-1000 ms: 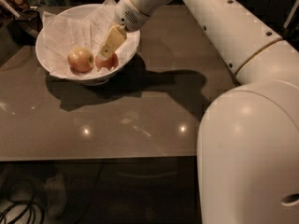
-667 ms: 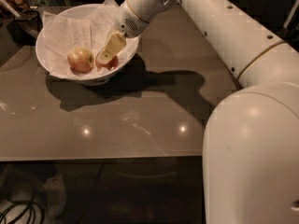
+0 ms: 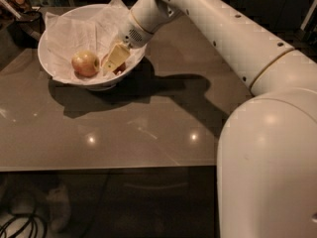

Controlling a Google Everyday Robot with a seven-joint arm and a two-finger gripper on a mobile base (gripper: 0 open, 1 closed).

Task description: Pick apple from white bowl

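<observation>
As the cream two-finger gripper (image 3: 114,62) has sunk deeper into the wide white paper-lined bowl (image 3: 94,85), onto the small dark-red apple (image 3: 120,69) at the bowl's right side, I judge the grasp near, though I cannot tell if it has closed.

- I count two apples: one dark red apple (image 3: 119,68) at the bowl's 4 o'clock, one paler apple (image 3: 85,63) at 6 o'clock.
- One white bowl (image 3: 60,76).
- One gripper (image 3: 113,62), down inside the bowl over the dark red apple.
</observation>
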